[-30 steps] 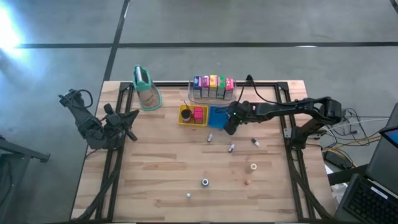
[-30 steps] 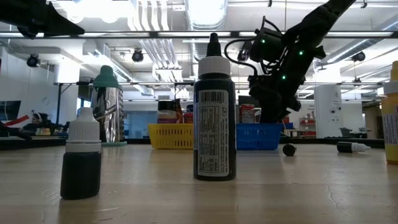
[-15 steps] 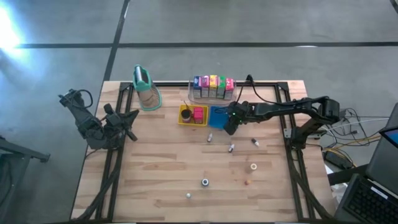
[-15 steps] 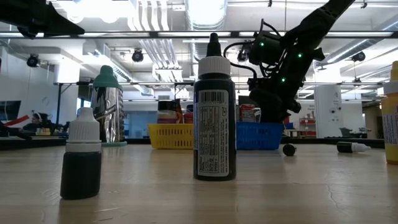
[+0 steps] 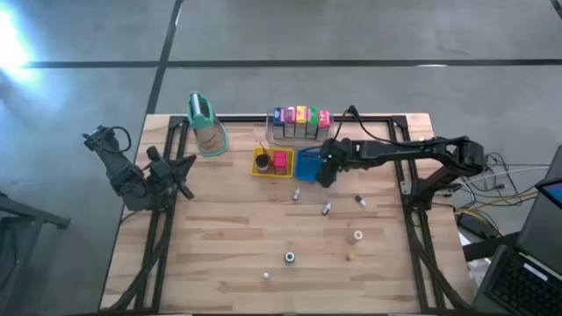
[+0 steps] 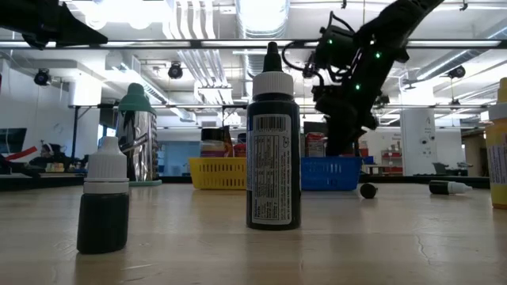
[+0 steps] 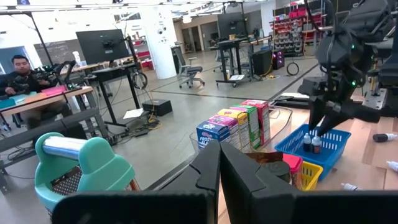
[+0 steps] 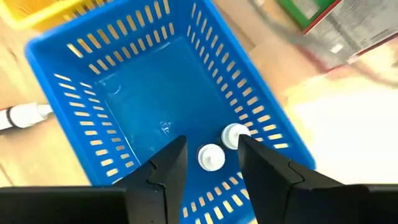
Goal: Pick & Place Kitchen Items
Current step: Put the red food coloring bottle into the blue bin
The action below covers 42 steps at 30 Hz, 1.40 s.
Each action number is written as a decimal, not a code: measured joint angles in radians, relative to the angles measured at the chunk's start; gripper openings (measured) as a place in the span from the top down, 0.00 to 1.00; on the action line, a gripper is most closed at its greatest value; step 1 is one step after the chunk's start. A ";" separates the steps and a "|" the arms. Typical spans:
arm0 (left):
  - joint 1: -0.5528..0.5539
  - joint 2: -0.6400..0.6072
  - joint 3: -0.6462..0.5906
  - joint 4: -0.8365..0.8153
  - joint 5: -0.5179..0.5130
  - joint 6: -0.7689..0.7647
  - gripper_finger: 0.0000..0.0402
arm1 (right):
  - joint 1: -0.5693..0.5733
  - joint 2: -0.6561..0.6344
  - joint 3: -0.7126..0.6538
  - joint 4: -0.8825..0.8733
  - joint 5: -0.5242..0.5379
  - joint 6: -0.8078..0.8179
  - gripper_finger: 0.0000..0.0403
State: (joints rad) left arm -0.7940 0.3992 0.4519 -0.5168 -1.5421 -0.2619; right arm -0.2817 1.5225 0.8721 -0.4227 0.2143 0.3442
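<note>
High view: right gripper is held over the near edge of the blue basket, shifted slightly toward the basket compared with a second ago. A yellow basket is set just beside the blue one, a row of coloured cartons in a clear bin behind both. Several small bottles are scattered on the wooden table, well apart. Left gripper is parked at the table's left edge.

Low view: right gripper is raised above the blue basket, higher than half a second ago. A dark bottle stands nearest the camera.

Left wrist view: left fingers are pressed together, nothing between them. Two small bottles stand upright in the blue basket.

Right wrist view: right fingers are spread with nothing between them; two white caps are seen below in the basket. A release is judged complete; the scattered bottles are left to collect.
</note>
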 joint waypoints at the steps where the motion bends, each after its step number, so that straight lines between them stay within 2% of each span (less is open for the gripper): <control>1: 0.000 0.000 0.000 0.000 0.000 0.000 0.97 | 0.000 -0.005 0.013 -0.020 0.002 -0.005 0.65; 6: 0.000 0.000 0.000 0.000 0.000 0.000 0.97 | 0.037 -0.017 0.101 -0.126 0.006 -0.016 0.70; 11: 0.000 0.000 0.000 0.000 0.000 0.000 0.97 | 0.126 -0.018 0.204 -0.250 0.006 -0.014 0.75; 16: 0.000 0.000 0.000 0.000 0.000 0.000 0.97 | 0.263 -0.018 0.282 -0.368 0.006 0.053 0.81; 21: 0.000 0.000 0.000 0.000 0.000 0.000 0.97 | 0.438 -0.018 0.328 -0.395 0.028 0.130 0.84; 32: 0.000 0.000 0.000 0.000 0.000 0.000 0.97 | 0.794 -0.018 0.402 -0.397 0.129 0.465 0.83; 42: 0.000 0.000 0.000 0.000 0.000 0.000 0.97 | 0.950 -0.018 0.394 -0.535 0.144 0.861 0.85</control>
State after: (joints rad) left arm -0.7944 0.3992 0.4519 -0.5170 -1.5424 -0.2619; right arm 0.6681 1.5047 1.2662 -0.9578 0.3583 1.2051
